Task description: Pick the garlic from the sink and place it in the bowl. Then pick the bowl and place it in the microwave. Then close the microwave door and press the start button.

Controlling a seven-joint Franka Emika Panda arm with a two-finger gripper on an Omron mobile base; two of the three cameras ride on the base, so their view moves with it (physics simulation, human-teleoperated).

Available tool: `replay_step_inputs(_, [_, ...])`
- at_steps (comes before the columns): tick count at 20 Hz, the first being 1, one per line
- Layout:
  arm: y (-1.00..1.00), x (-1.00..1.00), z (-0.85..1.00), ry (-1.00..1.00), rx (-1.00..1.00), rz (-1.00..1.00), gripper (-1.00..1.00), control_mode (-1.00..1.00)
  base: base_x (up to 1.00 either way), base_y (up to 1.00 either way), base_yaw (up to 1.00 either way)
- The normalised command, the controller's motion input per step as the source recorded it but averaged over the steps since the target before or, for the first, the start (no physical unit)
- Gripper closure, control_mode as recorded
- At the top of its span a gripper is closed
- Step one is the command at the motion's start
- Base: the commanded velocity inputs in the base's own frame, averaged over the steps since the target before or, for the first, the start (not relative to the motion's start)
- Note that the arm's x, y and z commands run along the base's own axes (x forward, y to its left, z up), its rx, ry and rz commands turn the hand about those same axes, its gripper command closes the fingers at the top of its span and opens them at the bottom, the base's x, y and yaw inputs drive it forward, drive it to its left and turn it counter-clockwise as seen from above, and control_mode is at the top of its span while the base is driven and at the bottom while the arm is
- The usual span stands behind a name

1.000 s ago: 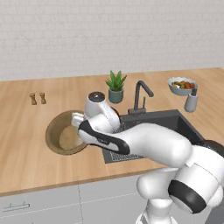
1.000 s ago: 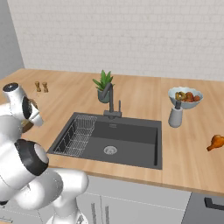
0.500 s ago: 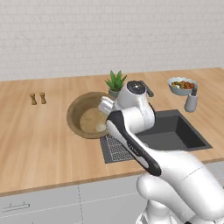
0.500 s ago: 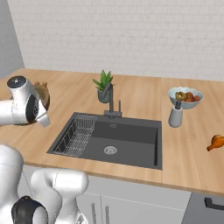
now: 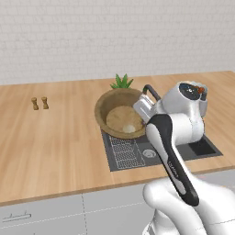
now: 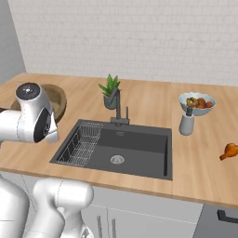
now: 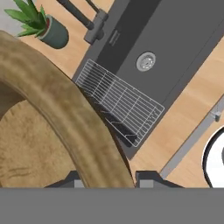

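Observation:
The brown wooden bowl [image 5: 117, 110] hangs tilted in the air over the left end of the sink [image 5: 204, 147]. My gripper [image 5: 143, 109] is shut on its right rim. The pale garlic [image 5: 130, 129] lies inside it, low against the near wall. In the hand view the thick rim of the bowl [image 7: 57, 105] runs down between my gripper [image 7: 107, 177] tips, with the wire rack [image 7: 120, 107] and the sink [image 7: 175, 43] beneath. From the right, the bowl [image 6: 58, 95] peeks out behind the hand, left of the sink [image 6: 135, 148]. The microwave and its door are out of view.
A potted plant [image 6: 110, 90] and the dark faucet [image 6: 118, 106] stand behind the sink. A fruit bowl [image 6: 196, 103] and a grey bottle [image 6: 187, 123] sit to its right, a drumstick [image 6: 229, 151] farther right. Two small shakers [image 5: 39, 103] stand on the left counter.
The arm has lifted the bowl from the counter left of the sink and swung it right, over the rack. The bowl now tips toward the left base camera.

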Motion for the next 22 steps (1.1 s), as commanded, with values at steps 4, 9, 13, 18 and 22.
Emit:
replay_step_inputs(4, [-0.17,-0.02,0.11,0.12,0.02,-0.01,1.00,-1.00,0.00,0.00,0.00])
replay_step_inputs(9, [-0.04,0.00,0.01,0.24,0.00,0.00,1.00,-1.00,0.00,0.00,0.00])
replay_step_inputs(13, [-0.01,0.00,0.00,0.37,0.02,0.00,1.00,-1.00,0.00,0.00,0.00])
replay_step_inputs(18, [-0.01,-0.18,0.00,0.19,0.02,0.00,1.00,-1.00,0.00,0.00,0.00])
replay_step_inputs(22, [0.00,-0.30,-0.04,-0.06,0.00,0.00,1.00,1.00,-0.49,-0.01,-0.02])
